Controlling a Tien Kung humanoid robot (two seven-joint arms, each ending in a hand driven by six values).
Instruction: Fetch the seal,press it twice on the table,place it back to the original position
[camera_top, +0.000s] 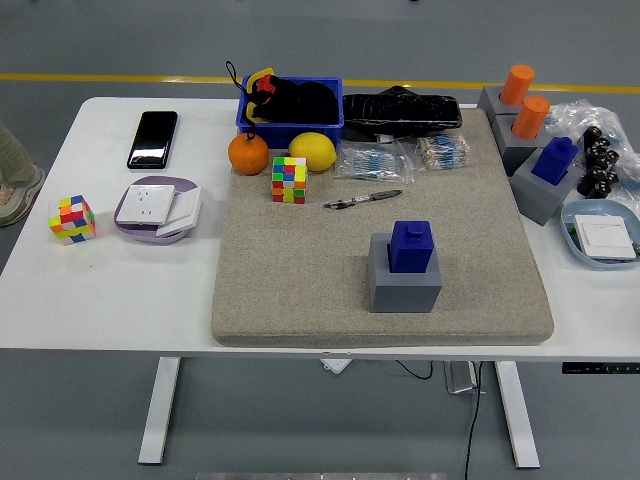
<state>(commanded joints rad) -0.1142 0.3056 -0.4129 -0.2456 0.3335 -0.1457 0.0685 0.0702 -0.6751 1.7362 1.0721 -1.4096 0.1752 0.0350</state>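
The white table (140, 290) carried a beige felt mat (300, 270); near its right-centre a grey holder (404, 290) seated the blue seal (411, 245) upright. Neither robot hand appeared, so finger state could not be told. The seal looked rigid, light, best gripped by its side faces.

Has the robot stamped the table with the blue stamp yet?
Not yet, as far as the picture shows. Nothing looks done: the blue seal sits in its grey holder on the beige mat. Nothing is in hand, since neither robot hand is in view. Fetching it, pressing twice and putting it back all remain.
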